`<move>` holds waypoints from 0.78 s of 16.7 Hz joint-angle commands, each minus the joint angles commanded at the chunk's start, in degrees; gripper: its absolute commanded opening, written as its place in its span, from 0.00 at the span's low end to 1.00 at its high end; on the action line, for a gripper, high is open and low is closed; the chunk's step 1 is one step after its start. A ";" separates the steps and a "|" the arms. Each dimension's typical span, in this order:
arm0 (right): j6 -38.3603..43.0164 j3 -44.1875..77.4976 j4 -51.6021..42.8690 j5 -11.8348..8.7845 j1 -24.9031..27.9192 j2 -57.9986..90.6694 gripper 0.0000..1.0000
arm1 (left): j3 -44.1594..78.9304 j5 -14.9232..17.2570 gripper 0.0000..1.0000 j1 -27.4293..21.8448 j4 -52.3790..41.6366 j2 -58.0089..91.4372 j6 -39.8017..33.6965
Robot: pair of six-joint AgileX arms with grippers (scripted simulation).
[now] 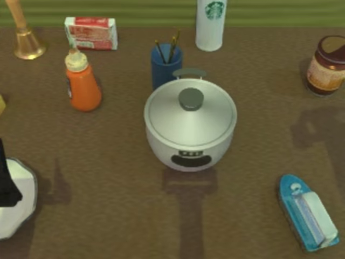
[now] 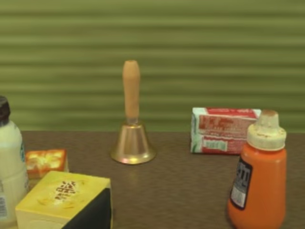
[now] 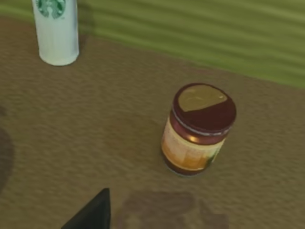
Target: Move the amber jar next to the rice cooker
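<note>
While the amber jar point(image 1: 326, 66) hugs the top view's right edge (finger state unclear), the rice cooker point(image 1: 190, 128) sits well apart.

Starbucks emblem, green and round: on the white tumbler point(image 1: 211, 22), top centre of the top view. All other labels, on the red carton point(image 1: 91, 33), orange bottle point(image 1: 82, 82) and jar point(image 1: 325, 66), are unreadable.

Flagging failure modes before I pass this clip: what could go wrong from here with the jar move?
The amber jar stands on the table's right side, and a clumsy grasp might tip it over. Carried toward the rice cooker, it could clip the cooker's grey handle or the blue pencil cup behind it.
</note>
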 joint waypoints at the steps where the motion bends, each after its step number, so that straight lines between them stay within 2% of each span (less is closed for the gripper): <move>1: -1.44 5.63 -2.96 -0.36 -0.20 5.89 1.00 | 0.00 0.00 1.00 0.00 0.00 0.00 0.00; 13: -18.87 71.24 -36.19 -3.48 -3.19 73.93 1.00 | 0.00 0.00 1.00 0.00 0.00 0.00 0.00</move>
